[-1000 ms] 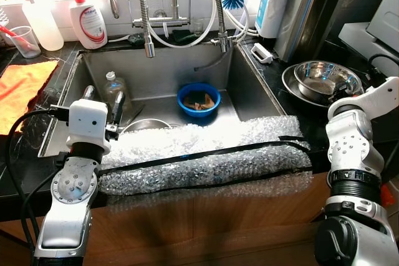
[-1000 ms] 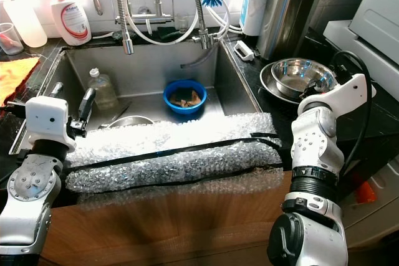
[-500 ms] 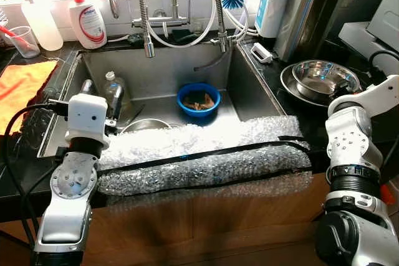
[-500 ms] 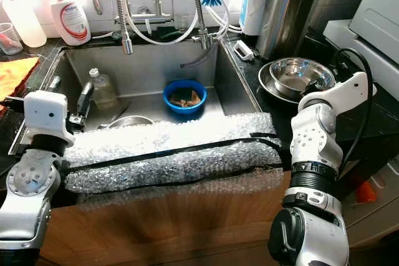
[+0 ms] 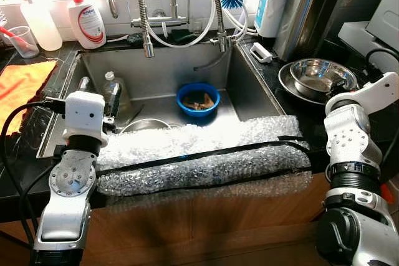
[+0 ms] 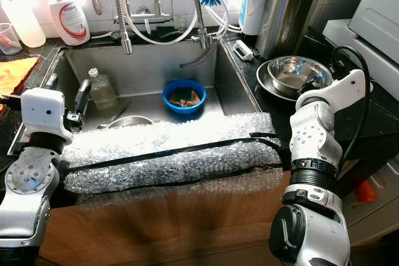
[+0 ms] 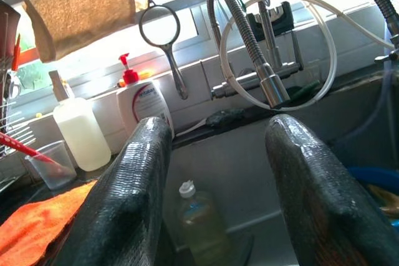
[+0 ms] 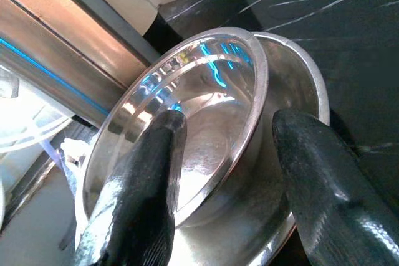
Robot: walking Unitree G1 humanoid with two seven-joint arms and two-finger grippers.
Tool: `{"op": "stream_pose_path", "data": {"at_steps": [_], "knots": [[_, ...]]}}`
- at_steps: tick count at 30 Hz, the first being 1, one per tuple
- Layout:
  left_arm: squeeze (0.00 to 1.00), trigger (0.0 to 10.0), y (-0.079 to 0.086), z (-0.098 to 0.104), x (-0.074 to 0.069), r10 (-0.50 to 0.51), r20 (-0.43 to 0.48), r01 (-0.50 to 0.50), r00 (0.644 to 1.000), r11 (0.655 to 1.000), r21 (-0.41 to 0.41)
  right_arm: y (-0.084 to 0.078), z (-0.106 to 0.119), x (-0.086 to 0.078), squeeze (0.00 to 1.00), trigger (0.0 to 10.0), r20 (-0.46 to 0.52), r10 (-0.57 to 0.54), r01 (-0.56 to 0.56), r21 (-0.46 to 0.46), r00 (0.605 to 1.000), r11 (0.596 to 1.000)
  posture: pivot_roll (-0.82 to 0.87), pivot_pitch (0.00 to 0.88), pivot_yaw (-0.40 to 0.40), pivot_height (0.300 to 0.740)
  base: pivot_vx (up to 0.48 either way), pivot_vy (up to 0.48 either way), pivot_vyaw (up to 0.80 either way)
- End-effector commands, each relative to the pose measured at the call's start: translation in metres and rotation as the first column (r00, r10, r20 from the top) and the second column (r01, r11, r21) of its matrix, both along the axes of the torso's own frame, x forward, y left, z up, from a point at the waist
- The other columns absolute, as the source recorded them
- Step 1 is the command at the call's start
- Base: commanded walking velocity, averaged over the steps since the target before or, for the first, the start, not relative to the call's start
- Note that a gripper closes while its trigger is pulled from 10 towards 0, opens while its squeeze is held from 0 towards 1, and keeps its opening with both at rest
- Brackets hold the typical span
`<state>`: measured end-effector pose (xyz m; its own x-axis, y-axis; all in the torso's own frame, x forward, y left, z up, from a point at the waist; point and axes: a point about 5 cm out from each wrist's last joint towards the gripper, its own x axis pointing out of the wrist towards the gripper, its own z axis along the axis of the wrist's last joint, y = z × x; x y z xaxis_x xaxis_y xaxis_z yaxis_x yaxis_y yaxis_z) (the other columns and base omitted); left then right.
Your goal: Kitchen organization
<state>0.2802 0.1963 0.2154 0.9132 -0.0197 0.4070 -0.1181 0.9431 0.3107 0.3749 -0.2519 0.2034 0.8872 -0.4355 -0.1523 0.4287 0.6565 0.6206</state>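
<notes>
At the far left an orange cloth (image 5: 22,85) lies on the dark table (image 5: 25,154), with a soap bottle (image 5: 88,22) on the ledge at about 11 o'clock from the sink (image 5: 246,95). The left hand (image 5: 96,91) is raised at the sink's left rim, its two fingers (image 7: 128,197) spread apart with nothing between them. Straight ahead of it, low in the basin, stands a small clear bottle (image 7: 202,225) (near but not touched, lying in the gap between the fingers as the wrist camera sees it). Further along, at about 3 o'clock from that bottle, a blue bowl (image 5: 198,99) with scraps sits mid-basin, and a steel pan (image 5: 144,125) peeks from behind the bubble wrap (image 5: 206,154) padding the front edge.

Right of the sink, two nested steel bowls (image 5: 319,79) rest on the table beside a tall steel canister (image 5: 308,10). The right hand (image 8: 218,172) hovers over them, fingers parted, one inside the inner bowl's rim and one outside, not yet pinching.

By my judgement little is tidied yet: the sink holds its items, and both grasps are only being lined up.
</notes>
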Motion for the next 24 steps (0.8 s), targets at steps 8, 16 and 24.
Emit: {"op": "stream_pose_path", "data": {"at_steps": [8, 16, 24], "knots": [[0.00, 10.0, -0.0010, 0.0030, 0.0017, 0.006, 0.015, -0.006, 1.000, 1.000, -0.004, 0.0046, 0.0104, 0.0050, 0.00, 10.0, -0.008, 0.016, -0.017, -0.016, 1.000, 1.000, 0.05, 0.053, -0.010, 0.740, 0.000, 0.000, 0.00], [0.00, 10.0, -0.0023, 0.0038, 0.0024, 0.000, 0.014, 0.000, 1.000, 1.000, -0.003, 0.0052, 0.0124, 0.0062, 0.00, 10.0, -0.007, 0.011, -0.011, 0.019, 1.000, 1.000, 0.05, 0.052, -0.009, 0.740, 0.000, 0.000, 0.00], [0.00, 10.0, -0.0034, 0.0045, 0.0022, -0.008, 0.017, 0.008, 1.000, 1.000, 0.016, 0.0043, 0.0033, 0.0053, 0.00, 10.0, -0.045, -0.008, 0.011, 0.073, 0.999, 0.997, 0.06, 0.051, -0.008, 0.740, 0.000, 0.000, 0.00]]}}
